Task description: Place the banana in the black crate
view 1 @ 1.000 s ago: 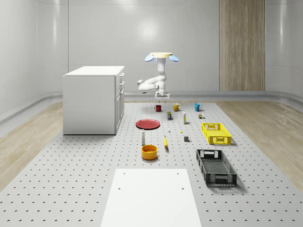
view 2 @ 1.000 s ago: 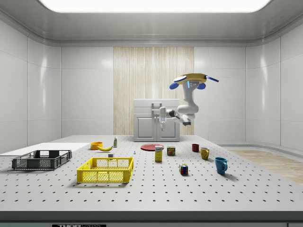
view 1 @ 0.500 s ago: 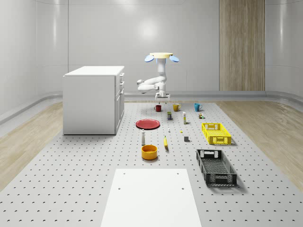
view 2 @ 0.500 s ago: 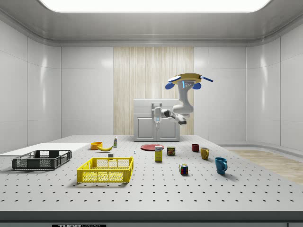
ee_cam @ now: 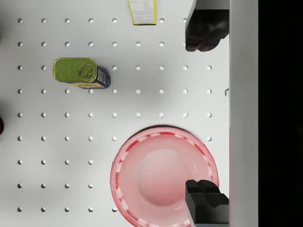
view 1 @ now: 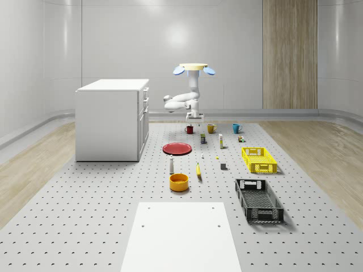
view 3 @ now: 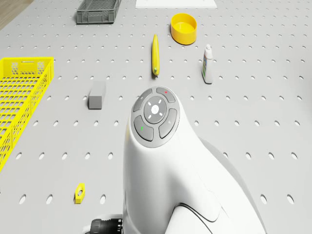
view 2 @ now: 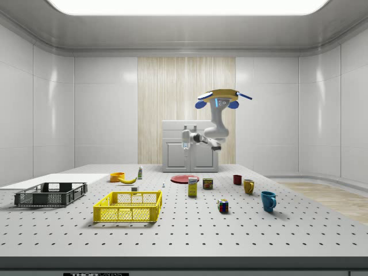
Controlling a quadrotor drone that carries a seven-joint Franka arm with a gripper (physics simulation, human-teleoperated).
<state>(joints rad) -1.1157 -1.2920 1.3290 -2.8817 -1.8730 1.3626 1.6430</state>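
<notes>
Lying flat on the worktop (view 1: 85, 215), banana (view 1: 198, 170) just beside the orange bowl (view 1: 178, 182), with the small white bottle (view 1: 171, 164) standing near that bowl and the black crate (view 1: 258, 200) sitting well apart from the bowl, on the banana's far side. Hovering in the air well beyond the bowl, drone (view 1: 193, 68) with its arm (view 2: 208, 137) bent below it, hanging the gripper (ee_cam: 206, 116) above the red plate (ee_cam: 163, 175). Holding nothing, fingers (ee_cam: 205, 29) standing spread wide apart, with a green-topped can (ee_cam: 80, 73) resting near the plate.
</notes>
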